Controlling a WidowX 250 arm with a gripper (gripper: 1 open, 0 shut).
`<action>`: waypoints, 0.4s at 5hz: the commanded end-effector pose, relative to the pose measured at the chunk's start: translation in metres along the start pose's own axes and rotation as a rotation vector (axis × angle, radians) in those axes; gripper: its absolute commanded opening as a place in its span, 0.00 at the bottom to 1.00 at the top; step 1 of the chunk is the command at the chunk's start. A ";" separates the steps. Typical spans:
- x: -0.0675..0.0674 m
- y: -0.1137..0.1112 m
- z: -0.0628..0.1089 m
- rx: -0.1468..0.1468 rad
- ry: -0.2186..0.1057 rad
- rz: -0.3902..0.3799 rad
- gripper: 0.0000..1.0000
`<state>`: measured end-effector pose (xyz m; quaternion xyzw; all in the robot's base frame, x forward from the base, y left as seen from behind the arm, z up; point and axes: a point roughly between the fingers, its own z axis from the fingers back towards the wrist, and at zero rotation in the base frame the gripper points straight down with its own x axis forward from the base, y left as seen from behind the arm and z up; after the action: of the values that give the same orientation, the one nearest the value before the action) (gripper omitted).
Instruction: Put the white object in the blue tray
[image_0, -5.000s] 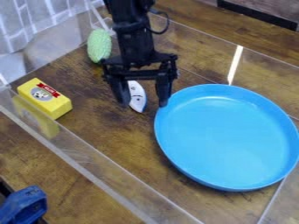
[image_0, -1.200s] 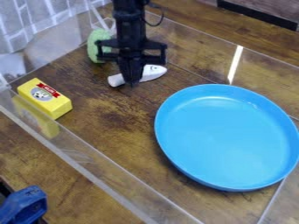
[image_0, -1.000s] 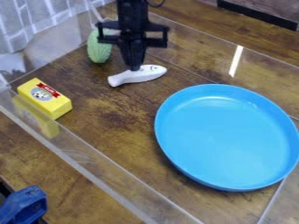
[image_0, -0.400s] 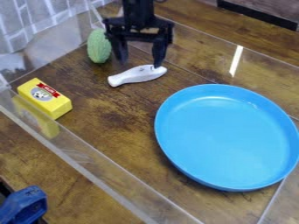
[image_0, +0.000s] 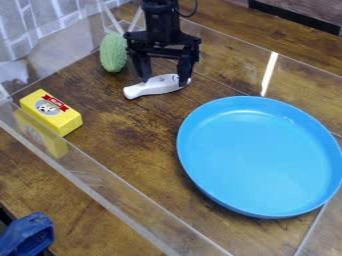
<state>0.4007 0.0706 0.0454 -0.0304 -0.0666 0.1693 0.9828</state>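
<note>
Wooden table, gripper (image_0: 164, 72) fingers spread, straddling the white fish toy (image_0: 155, 85); pre-grasp step, next clench, lift toward blue tray (image_0: 201, 158).

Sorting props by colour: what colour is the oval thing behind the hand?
Green; the oval object shows best in the camera view.
</note>
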 end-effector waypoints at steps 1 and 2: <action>0.019 0.008 0.013 -0.004 -0.071 0.006 1.00; 0.021 0.009 0.004 -0.006 -0.068 0.009 1.00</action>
<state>0.4057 0.0780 0.0271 -0.0296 -0.0633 0.1700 0.9830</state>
